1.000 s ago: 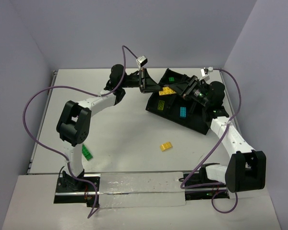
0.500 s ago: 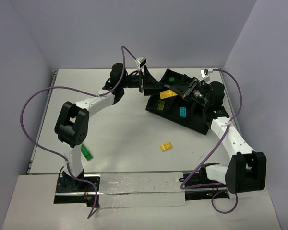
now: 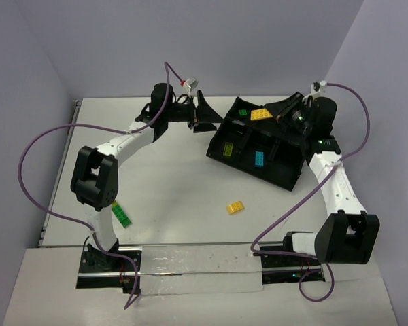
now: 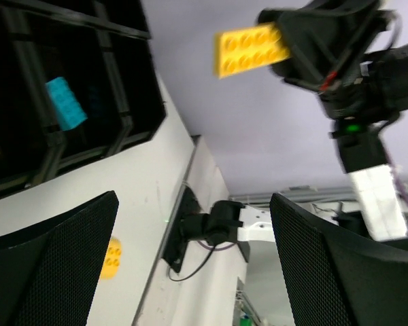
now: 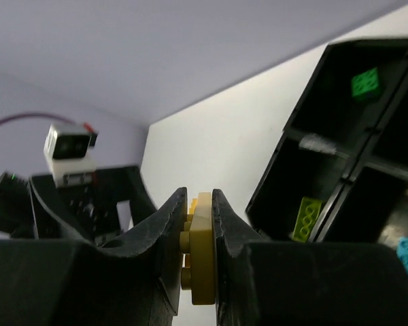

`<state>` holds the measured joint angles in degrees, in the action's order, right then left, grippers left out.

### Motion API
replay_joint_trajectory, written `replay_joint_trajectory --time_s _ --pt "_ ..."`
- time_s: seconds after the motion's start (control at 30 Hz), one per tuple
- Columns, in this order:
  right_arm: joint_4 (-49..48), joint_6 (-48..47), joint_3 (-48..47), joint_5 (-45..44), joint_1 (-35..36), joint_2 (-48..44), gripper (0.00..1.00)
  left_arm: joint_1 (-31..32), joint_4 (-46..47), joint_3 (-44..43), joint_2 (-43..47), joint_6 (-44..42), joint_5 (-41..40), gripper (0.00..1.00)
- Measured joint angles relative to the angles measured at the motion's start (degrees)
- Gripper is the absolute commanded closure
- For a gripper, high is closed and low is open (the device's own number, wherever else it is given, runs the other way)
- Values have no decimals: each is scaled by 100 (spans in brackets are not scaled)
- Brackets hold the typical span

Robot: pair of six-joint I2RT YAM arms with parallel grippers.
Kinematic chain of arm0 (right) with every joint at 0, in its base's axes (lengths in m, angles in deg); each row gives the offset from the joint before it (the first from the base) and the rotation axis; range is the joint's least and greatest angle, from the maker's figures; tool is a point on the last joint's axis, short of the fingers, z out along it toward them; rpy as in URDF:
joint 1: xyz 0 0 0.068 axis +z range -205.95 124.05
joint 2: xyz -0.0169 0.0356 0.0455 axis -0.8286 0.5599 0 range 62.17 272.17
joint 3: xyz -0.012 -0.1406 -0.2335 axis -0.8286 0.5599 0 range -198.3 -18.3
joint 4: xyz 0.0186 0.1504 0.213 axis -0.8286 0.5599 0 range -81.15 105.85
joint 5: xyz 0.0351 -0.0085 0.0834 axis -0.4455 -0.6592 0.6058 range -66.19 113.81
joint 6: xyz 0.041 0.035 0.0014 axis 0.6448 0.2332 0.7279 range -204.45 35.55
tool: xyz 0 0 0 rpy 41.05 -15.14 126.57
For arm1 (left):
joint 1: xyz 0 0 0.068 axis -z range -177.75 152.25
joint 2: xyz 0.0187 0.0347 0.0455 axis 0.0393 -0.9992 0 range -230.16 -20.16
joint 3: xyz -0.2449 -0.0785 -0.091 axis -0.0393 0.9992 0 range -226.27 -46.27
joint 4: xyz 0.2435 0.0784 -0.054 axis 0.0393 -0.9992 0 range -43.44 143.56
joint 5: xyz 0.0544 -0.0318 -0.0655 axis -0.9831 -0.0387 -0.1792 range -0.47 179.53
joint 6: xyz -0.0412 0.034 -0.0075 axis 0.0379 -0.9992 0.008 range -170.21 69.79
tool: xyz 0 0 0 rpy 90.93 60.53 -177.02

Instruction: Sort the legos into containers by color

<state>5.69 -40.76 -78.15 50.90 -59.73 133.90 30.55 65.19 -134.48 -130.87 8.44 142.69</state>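
My right gripper (image 3: 272, 114) is shut on a yellow brick (image 3: 262, 114), held flat between both fingers above the back part of the black tray (image 3: 248, 168). The right wrist view shows that brick (image 5: 202, 251) clamped edge-on. My left gripper (image 3: 204, 115) stands wide open and empty, just left of the tray; from its wrist the held yellow brick (image 4: 250, 51) hangs well clear of it. In the tray's compartments lie a green brick (image 3: 243, 112), a yellow-green brick (image 3: 228, 149) and a cyan brick (image 3: 258, 158). A yellow brick (image 3: 236, 208) and a green brick (image 3: 122, 215) lie on the table.
The tray sits askew at the back right of the white table. Purple cables loop off both arms. The loose green brick lies close to the left arm's lower links, and walls close in the table's back and sides.
The left gripper opened, let go of the yellow brick and drew back to the left. The right gripper closed on that brick and carried it up toward the back right.
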Motion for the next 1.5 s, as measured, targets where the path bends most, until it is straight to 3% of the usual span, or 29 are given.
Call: replay_joint_trajectory --time_s 0.17,0.37,0.67,0.8,0.87,0.9,0.97,1.07,1.27,1.37,1.5 --pt "667 -447 -782 -1145 -1 448 100 -118 -1398 -16 376 -961 -738 1" --pt "1147 -921 -1345 -2343 -1 1241 100 -154 -3094 -34 941 -2078 -2274 1" --pt "1609 -1274 -2101 -2899 -1 2597 99 -233 -4725 419 2128 -2594 -4450 1" --pt "1749 -1348 -2397 -2971 -1 2950 74 -323 -5052 887 2601 -2576 -4914 1" --pt "1813 -1374 -2615 -2978 -1 3159 48 -356 -5159 1105 2744 -2551 -5027 1" --pt "1822 -1389 -2722 -2974 -1 3265 47 -366 -5194 1221 2799 -2527 -5065 1" --pt "1855 -1439 -2906 -2963 -1 3451 30 -376 -5324 1395 2844 -2485 -5127 1" --pt "2051 -1499 -3249 -2926 -1 3713 23 -382 -5398 1514 2846 -2444 -5168 1" --pt "2222 -1593 -3599 -2876 -1 3844 24 -392 -5411 1522 2841 -2385 -5168 1" --pt "2207 -1601 -3276 -2824 1 3552 24 -392 -5404 1522 2823 -2367 -5168 1" --pt "2180 -1588 -2169 -2671 74 2547 24 -393 -5385 1522 2770 -2339 -5163 1"
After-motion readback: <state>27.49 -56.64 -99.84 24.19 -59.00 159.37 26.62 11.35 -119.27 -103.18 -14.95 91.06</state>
